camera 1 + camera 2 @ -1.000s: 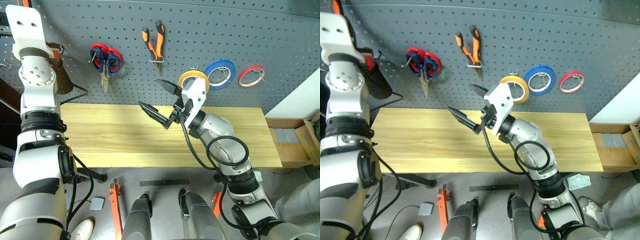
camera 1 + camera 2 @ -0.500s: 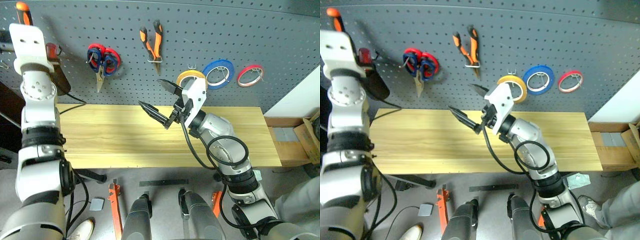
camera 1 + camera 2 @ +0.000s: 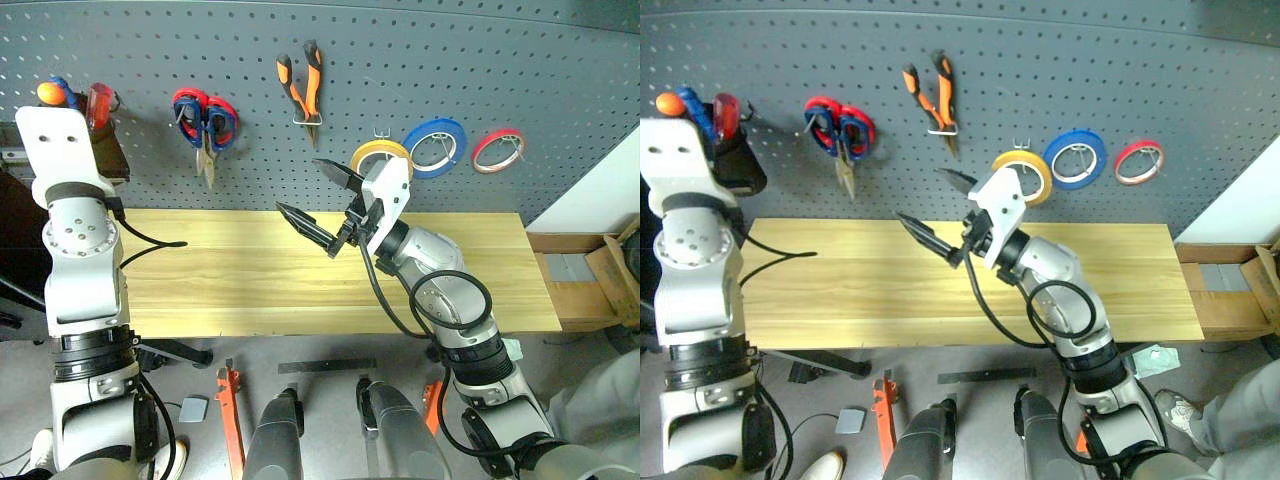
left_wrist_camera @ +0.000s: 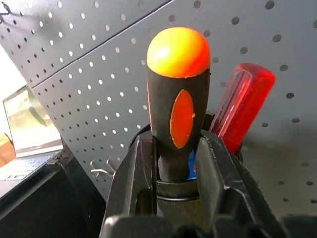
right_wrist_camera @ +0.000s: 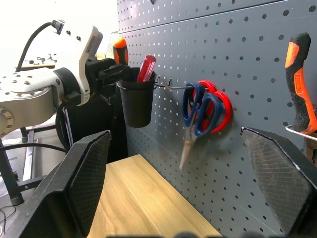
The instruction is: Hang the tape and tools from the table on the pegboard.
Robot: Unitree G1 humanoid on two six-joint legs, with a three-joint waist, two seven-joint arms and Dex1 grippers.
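Evenly lit from above, soft shadows on pegboard (image 3: 520, 60) under hooks. Bright glare w/ washout at window side in right wrist view. Screwdriver (image 4: 177, 106) sharp up close, bkgd soft. Slight edge bowing in head views.

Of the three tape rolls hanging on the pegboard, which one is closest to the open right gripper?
The yellow tape roll, the leftmost of the three, hangs just behind the right gripper; the blue roll and red roll hang farther right.

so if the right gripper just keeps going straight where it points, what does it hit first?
Probably the pegboard, about where the scissors hang. The right gripper is open and empty above the table, pointing up towards the board, with nothing between in its wrist view. Depth is hard to judge.
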